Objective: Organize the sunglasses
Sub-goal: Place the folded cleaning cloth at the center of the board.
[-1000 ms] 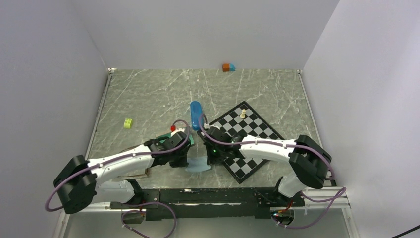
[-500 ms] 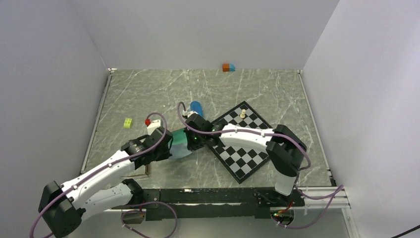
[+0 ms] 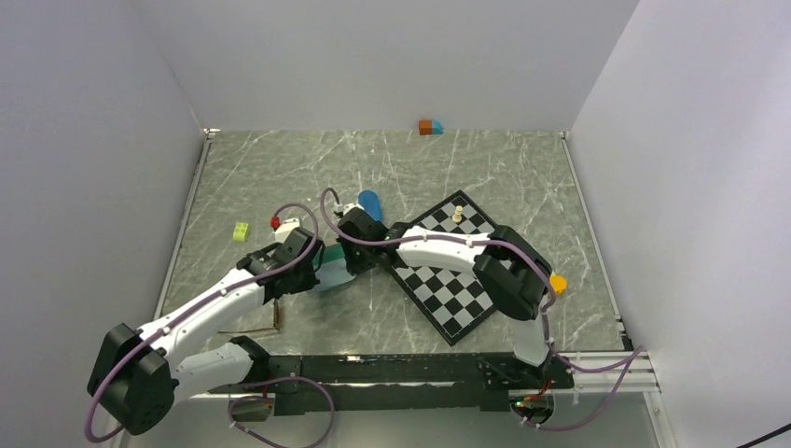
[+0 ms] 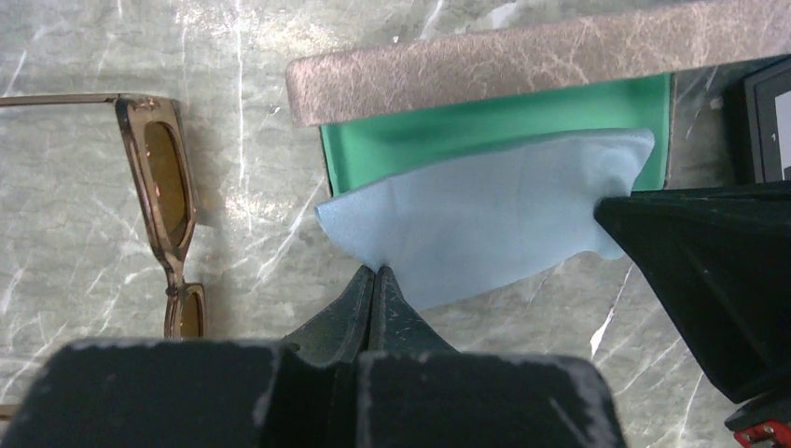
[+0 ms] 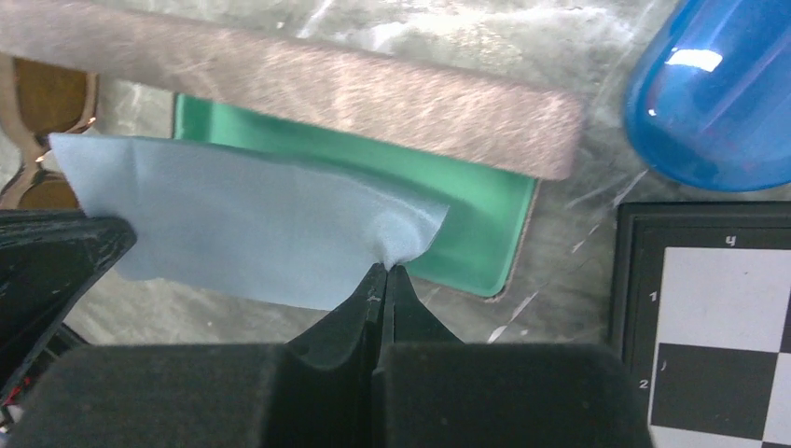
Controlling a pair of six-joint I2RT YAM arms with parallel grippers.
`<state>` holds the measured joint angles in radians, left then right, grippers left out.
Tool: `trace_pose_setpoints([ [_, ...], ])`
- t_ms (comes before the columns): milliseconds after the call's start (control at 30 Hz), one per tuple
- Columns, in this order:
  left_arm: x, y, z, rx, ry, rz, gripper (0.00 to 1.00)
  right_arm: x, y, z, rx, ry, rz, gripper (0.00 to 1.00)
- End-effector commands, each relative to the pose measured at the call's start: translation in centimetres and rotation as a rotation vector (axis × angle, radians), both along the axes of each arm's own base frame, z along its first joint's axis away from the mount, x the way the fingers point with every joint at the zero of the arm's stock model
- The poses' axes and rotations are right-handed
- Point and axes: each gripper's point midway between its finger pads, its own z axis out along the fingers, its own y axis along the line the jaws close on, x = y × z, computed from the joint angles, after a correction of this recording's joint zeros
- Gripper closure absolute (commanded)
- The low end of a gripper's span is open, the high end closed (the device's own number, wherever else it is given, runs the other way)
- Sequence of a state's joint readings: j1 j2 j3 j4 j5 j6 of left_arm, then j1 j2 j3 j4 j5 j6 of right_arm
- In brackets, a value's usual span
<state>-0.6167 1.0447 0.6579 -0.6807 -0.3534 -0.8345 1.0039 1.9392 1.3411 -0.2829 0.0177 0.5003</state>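
Left tool (image 4: 375, 271) and right tool (image 5: 385, 269) clenched on opposite cloth (image 4: 485, 224) corners, over green case (image 4: 420, 142), brown sunglasses (image 4: 168, 177) beside

I read numerals 1 and 2 on chessboard (image 5: 706, 327) border, right of right jaws. Inverted letter above them, likely h. Numeral 1 again far right of left jaws.

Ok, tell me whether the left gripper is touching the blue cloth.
Touching. The left wrist view shows the left gripper shut on the blue cloth, pinching its near corner.
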Motion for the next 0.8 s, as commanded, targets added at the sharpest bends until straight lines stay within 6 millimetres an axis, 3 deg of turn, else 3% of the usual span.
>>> trace_pose_setpoints([
  [0, 1.5, -0.5, -0.3, -0.022, -0.022, -0.012, 1.0, 2.3, 0.5, 0.7, 0.046, -0.04, -0.024, 1.0],
  [400, 2.3, -1.0, -2.6, 0.003, 0.079, -0.022, 1.0, 3.2, -0.2, -0.8, 0.029, -0.023, -0.037, 1.0],
  [767, 2.7, 0.1, -3.7, 0.033, 0.102, 0.032, 1.0, 3.0, -0.3, -2.0, 0.032, 0.005, -0.051, 1.0],
])
